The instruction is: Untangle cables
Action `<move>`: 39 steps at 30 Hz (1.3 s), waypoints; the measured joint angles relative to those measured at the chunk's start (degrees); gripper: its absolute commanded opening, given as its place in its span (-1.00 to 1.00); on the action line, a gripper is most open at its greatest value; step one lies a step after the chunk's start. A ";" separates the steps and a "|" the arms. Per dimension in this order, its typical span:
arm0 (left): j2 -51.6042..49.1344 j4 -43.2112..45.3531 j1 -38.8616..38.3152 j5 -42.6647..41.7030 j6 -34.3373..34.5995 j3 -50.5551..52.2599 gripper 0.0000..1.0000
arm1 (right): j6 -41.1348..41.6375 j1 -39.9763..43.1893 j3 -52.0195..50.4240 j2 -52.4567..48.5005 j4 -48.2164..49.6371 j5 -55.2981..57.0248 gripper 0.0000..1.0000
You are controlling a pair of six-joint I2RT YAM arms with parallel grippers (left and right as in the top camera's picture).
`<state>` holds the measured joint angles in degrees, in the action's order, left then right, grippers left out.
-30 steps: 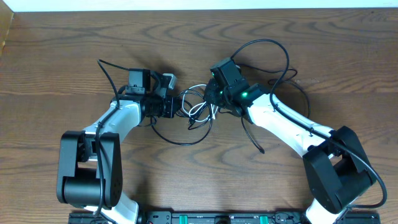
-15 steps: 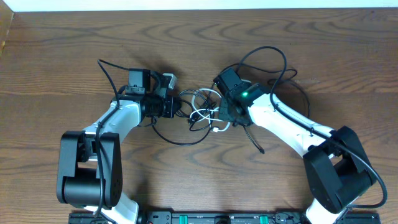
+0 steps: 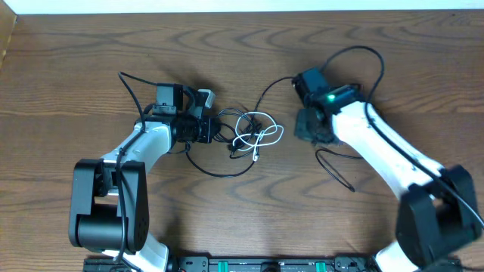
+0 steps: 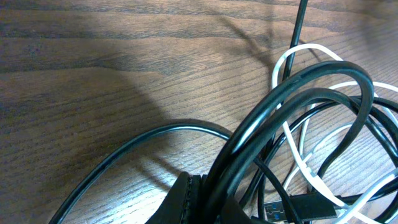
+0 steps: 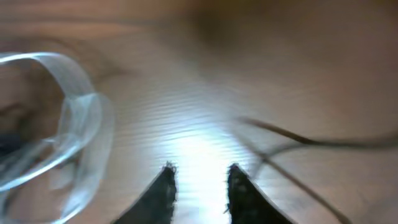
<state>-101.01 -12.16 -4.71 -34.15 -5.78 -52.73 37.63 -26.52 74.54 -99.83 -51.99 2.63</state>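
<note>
Grips the tangle on one side, hangs open-fingered on the other.

Pinches the black cords (image 4: pixel 298 93) in the closed left gripper (image 3: pixel 215 130), just left of the white cord (image 3: pixel 261 136). Shows those cords, in the left wrist view, arching thick and glossy over the white cord, crossing and touching it, with a dark plug end (image 4: pixel 295 208) lying just beside it. Holds the right gripper (image 5: pixel 199 186) well right of the white cord, fingertips parted with only bare table (image 3: pixel 91 45) between them. Leaves a loose black cord (image 3: pixel 336 168) lying right of the white cord, below the right arm, and near the fingertips in the right wrist view. Blurs badly in that view; cannot tell what the pale loop at its left edge is.
</note>
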 measured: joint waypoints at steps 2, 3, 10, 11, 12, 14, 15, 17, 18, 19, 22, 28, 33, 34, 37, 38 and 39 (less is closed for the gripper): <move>0.00 0.00 0.00 0.00 0.00 0.00 -0.85 | -3.45 -0.20 0.33 2.69 4.17 -5.49 -0.32; 0.00 0.00 0.00 0.00 0.00 0.00 -0.85 | -4.59 -0.46 0.52 3.82 6.56 -7.96 -0.31; 0.00 -0.02 0.00 0.00 0.00 0.00 -0.85 | -7.08 -8.48 1.44 4.59 20.72 -18.12 -0.27; 0.00 0.00 0.00 -0.02 0.00 0.00 -0.84 | -6.58 -9.90 1.44 3.61 22.10 -17.99 -0.27; 0.00 -0.02 0.00 0.00 0.00 0.00 -0.85 | -6.34 -10.60 1.44 2.93 22.71 -17.73 -0.27; 0.00 0.00 0.00 0.00 0.00 0.00 -0.85 | -5.84 -12.35 1.46 -0.26 24.85 -17.44 -0.28; 0.00 -0.02 0.00 0.00 0.00 0.00 -0.85 | -5.68 -12.79 1.46 -1.57 25.55 -17.25 -0.28; 0.00 0.00 0.00 0.00 -0.02 0.00 -0.85 | -5.38 -13.40 1.46 -5.05 26.23 -17.16 -0.31; 0.00 0.00 0.00 0.00 0.00 0.00 -0.85 | -5.20 -13.53 1.46 -6.91 26.32 -16.92 -0.39; 0.00 0.00 0.00 0.00 0.00 0.00 -0.85 | -5.16 -13.46 1.46 -9.35 26.01 -16.74 -0.39; 0.00 0.00 0.00 0.00 -0.02 0.00 -0.85 | -4.90 -12.85 1.46 -11.52 23.15 -16.59 -0.40; 0.00 -0.02 0.00 -0.02 0.00 0.00 -0.84 | -4.85 -10.49 1.46 -11.54 17.97 -16.50 -0.34; 0.02 0.00 0.00 -0.07 -0.02 0.00 -0.85 | -5.09 -9.57 1.46 -11.54 14.29 -14.99 -0.24; 0.00 -0.02 0.00 -0.09 0.00 0.00 -0.84 | -5.16 -9.57 1.46 -11.54 14.27 -14.43 -0.24; 0.00 -0.02 0.00 -0.09 0.00 0.00 -0.85 | -5.16 -9.60 1.46 -11.54 14.38 -13.11 -0.22; 0.00 -0.02 0.00 -0.11 0.00 0.00 -0.85 | -4.98 -9.53 1.46 -11.54 14.49 -12.79 -0.22; 0.00 -0.02 0.00 -0.15 0.00 0.00 -0.85 | -4.59 -9.49 1.46 -11.54 14.67 -12.33 -0.23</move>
<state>-101.01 -12.19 -4.71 -34.30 -5.78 -52.73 33.04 -36.01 76.01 -111.37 -37.32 -9.69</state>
